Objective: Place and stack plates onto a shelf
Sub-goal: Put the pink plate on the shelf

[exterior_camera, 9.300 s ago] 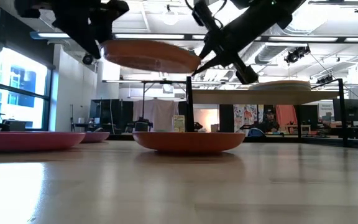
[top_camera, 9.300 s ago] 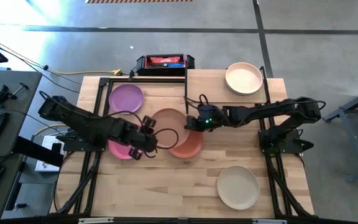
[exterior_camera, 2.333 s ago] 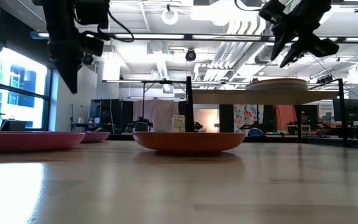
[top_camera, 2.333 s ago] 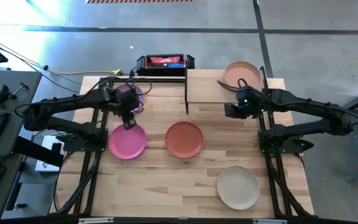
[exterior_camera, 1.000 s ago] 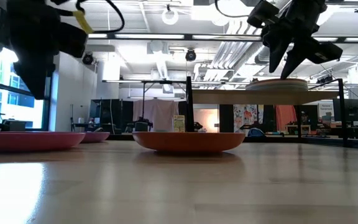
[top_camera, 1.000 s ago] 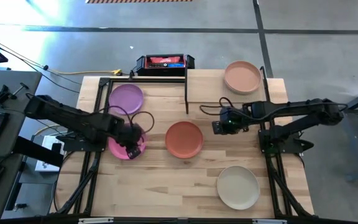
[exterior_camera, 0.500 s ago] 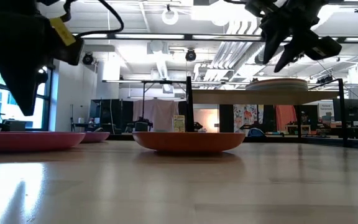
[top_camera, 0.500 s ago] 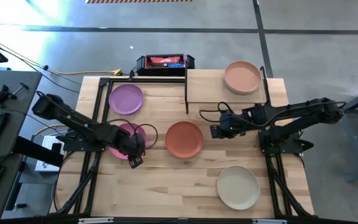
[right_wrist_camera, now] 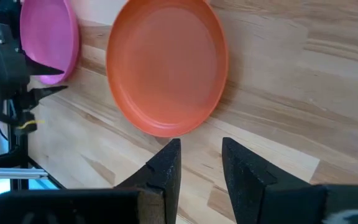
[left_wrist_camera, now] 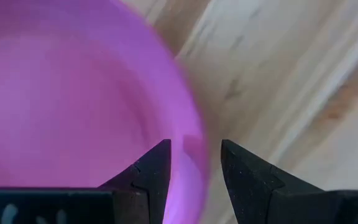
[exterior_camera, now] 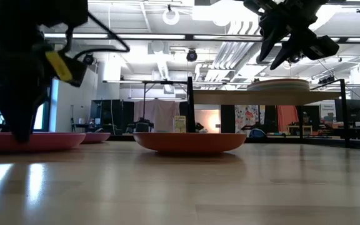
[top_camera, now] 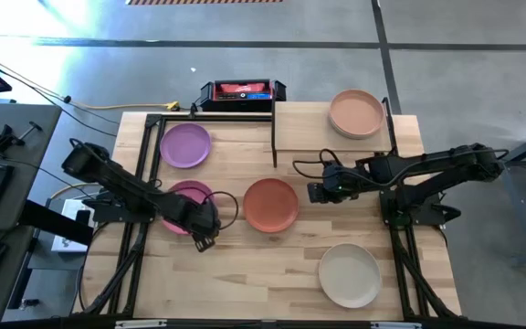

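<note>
Because these plates are shallow, stiff and matte, with only a low rim standing up, the rim is really the one place to pinch them, and they look light enough for one gripper to carry level. On the big wooden table (top_camera: 245, 274) sits the shelf (top_camera: 304, 128), already carrying a peach plate (top_camera: 355, 112) on top of its stack at the far right corner. Down on the tabletop, the purple plate (top_camera: 185, 145), the terracotta plate (top_camera: 270, 204) and the beige plate (top_camera: 350, 274) all lie flat and apart from one another. The pink plate (top_camera: 183, 203) is the one in play: the left arm reaches low across it, and the left gripper (left_wrist_camera: 194, 163) has its fingers spread with the plate's near rim between them, not yet clenched. The right gripper (right_wrist_camera: 199, 163) hovers above the table just beside the terracotta plate, fingers parted and holding nothing, pointed toward that plate's edge.
</note>
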